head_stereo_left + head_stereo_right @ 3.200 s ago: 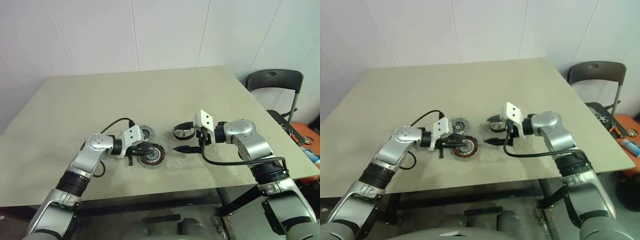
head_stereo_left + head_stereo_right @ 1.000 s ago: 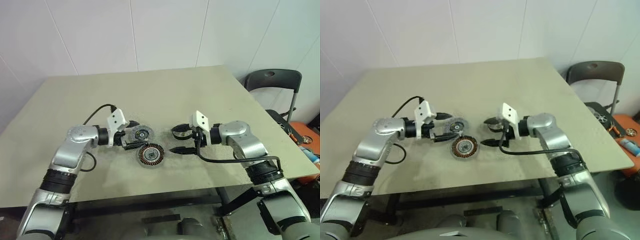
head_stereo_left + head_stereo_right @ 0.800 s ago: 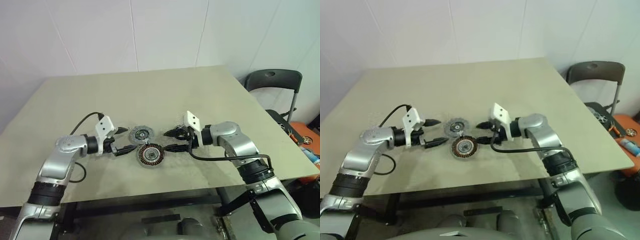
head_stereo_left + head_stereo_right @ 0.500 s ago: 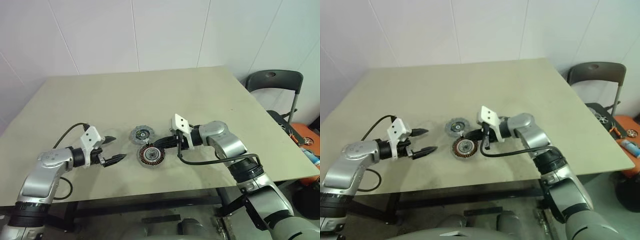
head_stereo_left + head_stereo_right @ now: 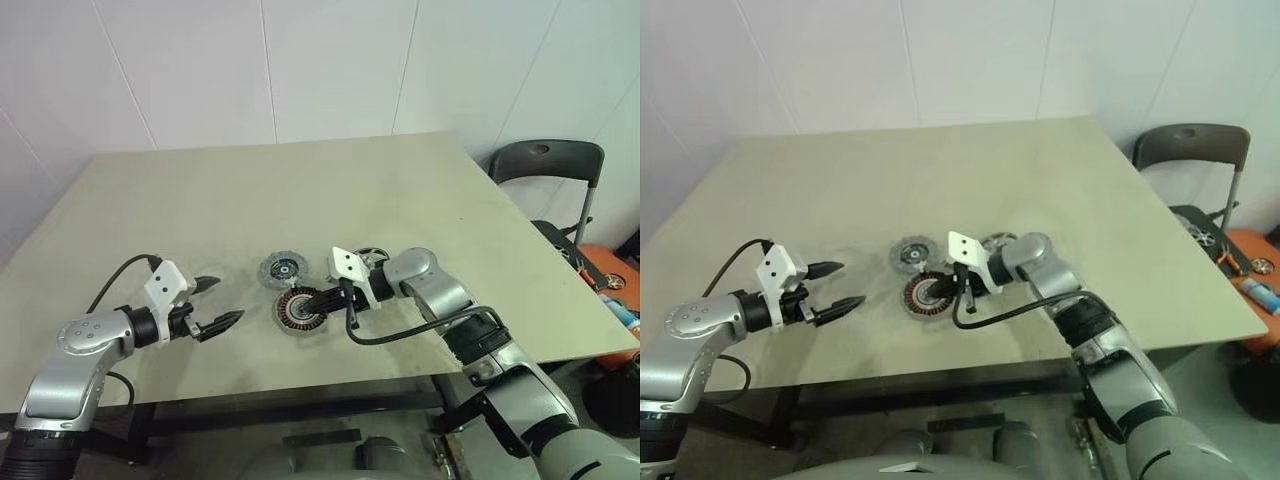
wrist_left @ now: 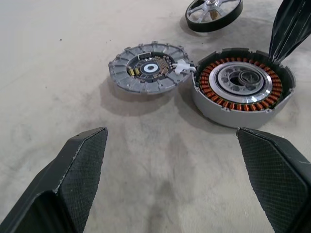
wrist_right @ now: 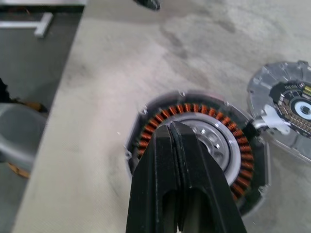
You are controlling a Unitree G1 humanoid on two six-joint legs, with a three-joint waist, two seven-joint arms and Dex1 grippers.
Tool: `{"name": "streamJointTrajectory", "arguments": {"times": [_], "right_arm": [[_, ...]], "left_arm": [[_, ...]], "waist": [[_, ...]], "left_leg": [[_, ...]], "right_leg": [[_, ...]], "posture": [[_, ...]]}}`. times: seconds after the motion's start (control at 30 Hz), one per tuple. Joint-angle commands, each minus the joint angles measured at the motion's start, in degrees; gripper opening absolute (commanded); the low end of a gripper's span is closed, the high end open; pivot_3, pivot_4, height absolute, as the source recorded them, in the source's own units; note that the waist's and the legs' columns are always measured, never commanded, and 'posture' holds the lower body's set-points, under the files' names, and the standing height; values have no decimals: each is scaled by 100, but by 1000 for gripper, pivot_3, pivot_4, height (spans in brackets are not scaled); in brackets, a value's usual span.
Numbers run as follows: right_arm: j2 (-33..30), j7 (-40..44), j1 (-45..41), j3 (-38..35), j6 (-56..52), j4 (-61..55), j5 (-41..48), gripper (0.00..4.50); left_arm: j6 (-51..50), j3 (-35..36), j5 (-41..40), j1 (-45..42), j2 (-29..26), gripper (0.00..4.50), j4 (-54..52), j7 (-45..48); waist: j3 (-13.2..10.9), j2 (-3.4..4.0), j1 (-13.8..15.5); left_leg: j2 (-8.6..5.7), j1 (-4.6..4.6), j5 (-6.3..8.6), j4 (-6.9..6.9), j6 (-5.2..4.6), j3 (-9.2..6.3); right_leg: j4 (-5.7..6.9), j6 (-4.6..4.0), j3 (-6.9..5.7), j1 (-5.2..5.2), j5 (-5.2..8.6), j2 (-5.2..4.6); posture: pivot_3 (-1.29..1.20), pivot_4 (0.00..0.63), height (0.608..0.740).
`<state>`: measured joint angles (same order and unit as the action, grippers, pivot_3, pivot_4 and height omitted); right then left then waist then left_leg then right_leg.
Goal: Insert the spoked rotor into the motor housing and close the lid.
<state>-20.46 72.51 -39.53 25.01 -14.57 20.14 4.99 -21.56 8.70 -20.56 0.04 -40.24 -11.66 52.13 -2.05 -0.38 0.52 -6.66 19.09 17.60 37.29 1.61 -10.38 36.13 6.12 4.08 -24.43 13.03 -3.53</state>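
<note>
Left claw (image 5: 218, 304) jaws spread wide, empty, near-left over the worktop (image 5: 150, 220). Right claw (image 7: 173, 133) pinched closed, holding nothing, tips over the motor housing (image 5: 301, 311) at centre. Just beyond: lid (image 5: 282, 269) touching the housing, spoked rotor (image 6: 214, 14) far-right; no legible markings.

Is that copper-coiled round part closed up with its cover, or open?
Open. The motor housing shows its bare copper coils, and the lid lies flat on the table beside it.

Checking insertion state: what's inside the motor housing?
Motor housing holds its copper winding ring and silver centre, no spoked rotor, which lies apart on the table. Shut right gripper covers part of the centre.
</note>
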Motion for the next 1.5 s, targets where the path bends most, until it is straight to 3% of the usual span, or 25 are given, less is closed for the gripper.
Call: {"name": "streamJointTrajectory", "arguments": {"times": [0.03,1.5], "right_arm": [[111,-71,-248,-9,323,189,-154,30],[722,-223,-761,-48,1248,1559,-824,30]], "left_arm": [[43,103,-77,-50,-5,4500,-179,-80],[30,-141,-17,-91,-29,4500,-249,-183]], "waist": [[0,0,1],[0,2,-142]], "left_leg": [[1,-1,0,-1,0,0],[7,-22,-1,-14,2,7]], "right_leg": [[0,0,0,0,0,1],[1,-4,1,8,-2,5]], "posture": [[0,0,740],[0,0,740]]}}
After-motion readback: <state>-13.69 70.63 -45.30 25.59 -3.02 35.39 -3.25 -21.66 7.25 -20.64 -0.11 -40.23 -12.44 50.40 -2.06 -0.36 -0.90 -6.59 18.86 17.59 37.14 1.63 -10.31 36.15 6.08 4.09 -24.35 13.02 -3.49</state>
